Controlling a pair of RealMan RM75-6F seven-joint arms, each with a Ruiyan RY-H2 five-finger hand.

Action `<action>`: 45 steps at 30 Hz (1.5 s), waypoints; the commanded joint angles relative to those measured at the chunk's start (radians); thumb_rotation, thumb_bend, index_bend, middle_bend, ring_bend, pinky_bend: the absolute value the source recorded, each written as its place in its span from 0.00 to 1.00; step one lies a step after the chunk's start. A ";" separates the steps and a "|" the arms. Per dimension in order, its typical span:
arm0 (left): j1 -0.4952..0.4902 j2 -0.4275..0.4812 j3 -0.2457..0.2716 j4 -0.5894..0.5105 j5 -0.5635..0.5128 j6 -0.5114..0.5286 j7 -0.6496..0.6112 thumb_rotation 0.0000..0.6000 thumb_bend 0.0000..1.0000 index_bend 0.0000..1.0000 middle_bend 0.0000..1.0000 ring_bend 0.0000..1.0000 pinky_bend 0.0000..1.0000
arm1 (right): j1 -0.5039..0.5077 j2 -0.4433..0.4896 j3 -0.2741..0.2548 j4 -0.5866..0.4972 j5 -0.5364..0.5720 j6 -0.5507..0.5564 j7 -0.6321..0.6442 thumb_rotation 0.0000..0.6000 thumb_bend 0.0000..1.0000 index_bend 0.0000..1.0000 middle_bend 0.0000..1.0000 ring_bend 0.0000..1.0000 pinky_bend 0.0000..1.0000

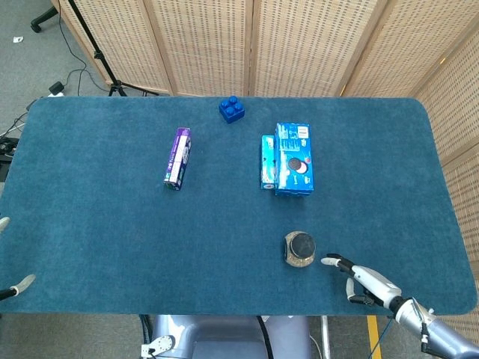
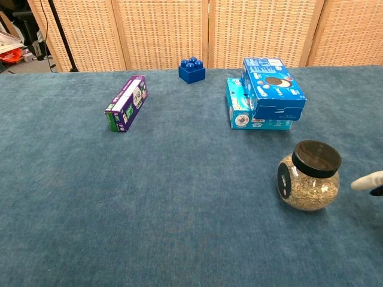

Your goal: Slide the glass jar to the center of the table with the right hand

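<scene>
The glass jar [image 1: 300,249] [image 2: 309,176], round with a black lid and filled with seeds, stands upright on the blue table near its front edge, right of the middle. My right hand [image 1: 361,279] [image 2: 369,182] lies low just right of the jar, fingers spread, holding nothing, its leading fingertip a short gap from the glass. In the chest view only a fingertip of it shows at the right edge. Of my left hand [image 1: 13,283] only fingertips show at the far left edge, apart and holding nothing.
Two stacked blue cookie boxes [image 1: 288,159] [image 2: 264,92] lie behind the jar. A purple box [image 1: 178,157] [image 2: 126,102] lies left of the middle, and a blue toy brick [image 1: 232,108] [image 2: 191,70] sits at the back. The table's front edge [image 1: 224,308] is close to the jar.
</scene>
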 commanded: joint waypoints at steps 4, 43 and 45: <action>0.000 0.001 -0.001 0.000 -0.002 0.000 -0.004 1.00 0.00 0.00 0.00 0.00 0.00 | 0.026 -0.026 0.039 -0.054 0.040 -0.028 -0.145 1.00 1.00 0.10 0.01 0.00 0.15; -0.020 0.014 -0.019 0.000 -0.052 -0.049 -0.038 1.00 0.00 0.00 0.00 0.00 0.00 | 0.190 -0.414 0.319 -0.052 0.452 -0.127 -1.297 1.00 1.00 0.14 0.03 0.00 0.15; -0.021 0.015 -0.020 0.000 -0.057 -0.054 -0.042 1.00 0.00 0.00 0.00 0.00 0.00 | 0.208 -0.435 0.330 -0.045 0.493 -0.129 -1.336 1.00 1.00 0.14 0.03 0.00 0.15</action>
